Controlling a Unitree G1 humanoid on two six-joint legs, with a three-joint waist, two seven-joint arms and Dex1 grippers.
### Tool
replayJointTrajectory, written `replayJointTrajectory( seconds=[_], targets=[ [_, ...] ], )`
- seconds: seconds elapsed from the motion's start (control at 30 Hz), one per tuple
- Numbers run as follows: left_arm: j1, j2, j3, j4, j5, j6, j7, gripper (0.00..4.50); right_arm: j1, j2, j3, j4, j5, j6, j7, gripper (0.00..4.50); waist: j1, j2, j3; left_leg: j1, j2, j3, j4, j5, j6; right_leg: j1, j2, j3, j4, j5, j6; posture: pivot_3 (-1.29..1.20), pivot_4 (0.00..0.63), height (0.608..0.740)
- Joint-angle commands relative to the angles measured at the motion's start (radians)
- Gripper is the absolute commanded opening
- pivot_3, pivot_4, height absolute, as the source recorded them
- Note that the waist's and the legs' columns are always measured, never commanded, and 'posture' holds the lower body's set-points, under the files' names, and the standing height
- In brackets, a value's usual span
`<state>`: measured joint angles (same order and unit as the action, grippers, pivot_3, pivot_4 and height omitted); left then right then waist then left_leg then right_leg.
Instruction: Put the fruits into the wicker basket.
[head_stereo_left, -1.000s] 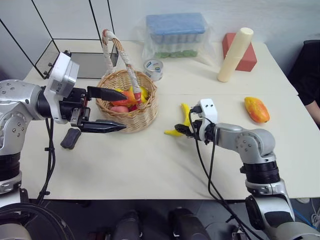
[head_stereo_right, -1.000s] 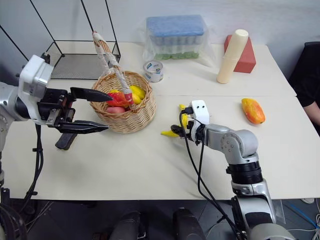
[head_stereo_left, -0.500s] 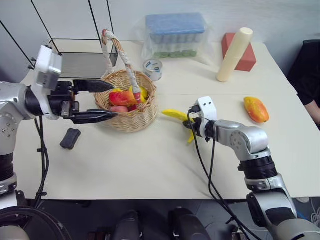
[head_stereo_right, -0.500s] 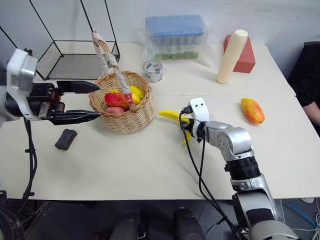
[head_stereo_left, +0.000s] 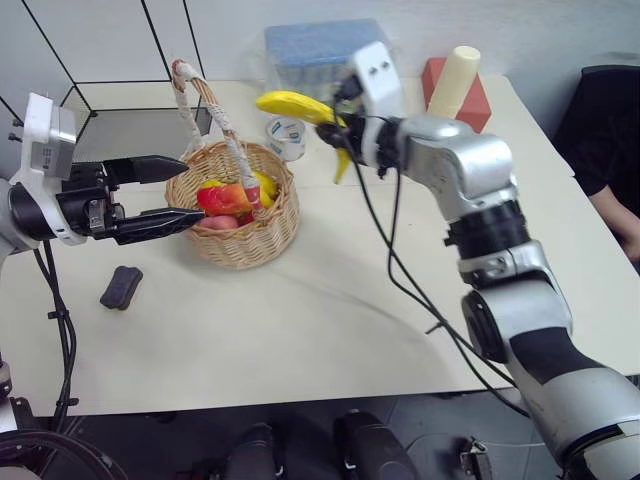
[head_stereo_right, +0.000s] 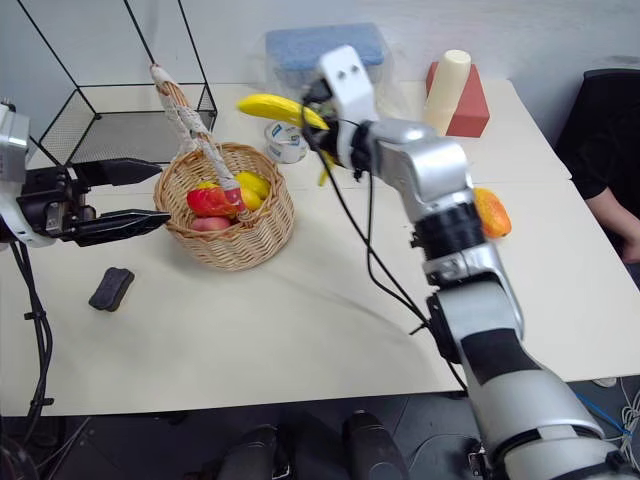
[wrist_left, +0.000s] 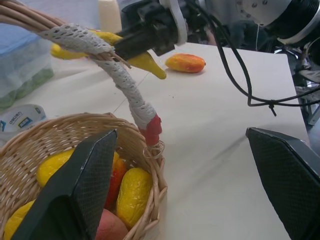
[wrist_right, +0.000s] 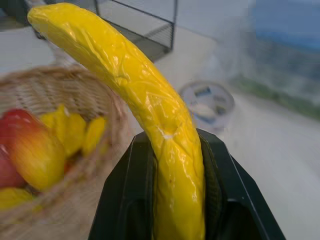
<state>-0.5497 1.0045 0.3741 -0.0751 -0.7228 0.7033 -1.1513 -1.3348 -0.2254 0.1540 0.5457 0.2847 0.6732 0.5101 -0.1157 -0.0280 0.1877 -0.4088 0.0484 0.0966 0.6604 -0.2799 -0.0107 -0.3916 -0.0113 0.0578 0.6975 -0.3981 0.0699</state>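
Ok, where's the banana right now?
In the head views, the banana is held in the right claw, up in the air just right of the basket.

The banana (head_stereo_left: 295, 105) is plain bright yellow. The basket (head_stereo_left: 232, 215) is tan woven wicker; its handle (head_stereo_left: 205, 105) is wrapped in white netted cord with red ends. Inside lie yellow and red fruits (head_stereo_left: 232, 196), one shading red to orange. At 3 o'clock from the basket, a mango (head_stereo_right: 491, 212) is orange with red. At 8 o'clock sits a black block (head_stereo_left: 120, 287). The table (head_stereo_left: 330, 300) is cream. At 1 o'clock a tub (head_stereo_right: 322, 50) has a blue lid.
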Motion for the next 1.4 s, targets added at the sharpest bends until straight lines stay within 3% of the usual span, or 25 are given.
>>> replayJointTrajectory(
  seconds=[0.03, 0.27, 0.47, 0.63, 0.8, 0.97, 1.13, 1.27, 1.4],
  targets=[
    [0.020, 0.016, 0.055, -0.045, -0.024, -0.004, 0.018, 4.32, -0.090, 0.077, 0.008, 0.129, -0.039, -0.122, 0.070, 0.75, -0.001, 0.000, 0.000, 0.000, 0.000, 0.000, 0.000, 0.000, 0.000, 0.000, 0.000, 0.000, 0.000, 0.000, 0.000, 0.00, 0.150, 0.740],
    [0.062, 0.009, 0.095, -0.104, -0.059, 0.013, 0.059, 4.32, -0.160, 0.194, 0.019, 0.357, -0.125, -0.304, 0.121, 0.75, -0.004, 0.000, 0.000, -0.003, 0.000, -0.001, 0.001, 0.000, 0.000, 0.000, -0.001, -0.001, 0.001, 0.000, 0.000, 0.00, 0.150, 0.740],
    [0.070, -0.001, 0.087, -0.120, -0.073, 0.011, 0.078, 4.32, -0.172, 0.209, -0.019, 0.420, -0.142, -0.345, 0.126, 2.79, -0.005, 0.000, 0.000, -0.003, -0.001, -0.001, 0.001, 0.000, 0.000, 0.000, -0.001, -0.001, 0.001, 0.000, 0.000, 0.00, 0.150, 0.740],
    [0.024, -0.024, 0.028, -0.100, -0.078, -0.003, 0.073, 4.32, -0.120, 0.144, -0.045, 0.277, -0.139, -0.277, 0.141, 4.48, -0.005, 0.000, 0.000, -0.003, -0.001, -0.001, 0.001, 0.000, 0.000, 0.000, -0.001, -0.001, 0.002, 0.000, 0.000, 0.00, 0.150, 0.740],
    [-0.063, -0.068, -0.048, -0.075, -0.083, 0.001, 0.057, 4.32, 0.056, -0.007, -0.114, -0.169, -0.068, -0.004, 0.135, 4.49, 0.016, -0.001, 0.000, -0.006, -0.001, -0.004, 0.003, 0.000, 0.000, 0.000, -0.002, -0.002, 0.001, 0.000, 0.000, 0.00, 0.150, 0.740],
    [-0.130, -0.107, -0.129, -0.091, -0.093, 0.017, 0.021, 4.32, 0.343, -0.215, -0.232, -0.686, -0.013, 0.311, 0.077, 4.49, 0.034, -0.001, 0.000, -0.011, -0.001, -0.005, 0.005, 0.000, 0.001, -0.003, -0.001, -0.002, 0.001, 0.000, 0.000, 0.00, 0.150, 0.740],
    [-0.208, -0.129, -0.181, -0.114, -0.128, 0.047, -0.013, 4.32, 0.622, -0.365, -0.499, -1.081, 0.071, 0.650, 0.043, 4.49, 0.036, -0.001, 0.000, -0.011, -0.001, -0.005, 0.005, 0.000, 0.000, -0.003, -0.001, -0.002, 0.000, 0.000, 0.000, 0.00, 0.150, 0.740],
    [-0.232, -0.137, -0.196, -0.132, -0.140, 0.058, -0.023, 4.32, 0.781, -0.428, -0.663, -1.215, 0.088, 0.775, 0.033, 4.49, 0.030, 0.000, -0.001, -0.010, 0.000, -0.004, 0.004, 0.001, -0.001, -0.002, 0.001, 0.000, -0.001, 0.000, 0.000, 0.00, 0.150, 0.740],
    [-0.245, -0.161, -0.207, -0.144, -0.140, 0.060, -0.011, 4.32, 0.940, -0.473, -0.765, -1.204, 0.062, 0.737, 0.018, 4.49, 0.038, 0.000, -0.001, -0.005, -0.001, -0.003, 0.003, 0.002, -0.002, 0.001, 0.002, 0.001, -0.003, 0.000, 0.000, 0.00, 0.150, 0.740]
  ],
)
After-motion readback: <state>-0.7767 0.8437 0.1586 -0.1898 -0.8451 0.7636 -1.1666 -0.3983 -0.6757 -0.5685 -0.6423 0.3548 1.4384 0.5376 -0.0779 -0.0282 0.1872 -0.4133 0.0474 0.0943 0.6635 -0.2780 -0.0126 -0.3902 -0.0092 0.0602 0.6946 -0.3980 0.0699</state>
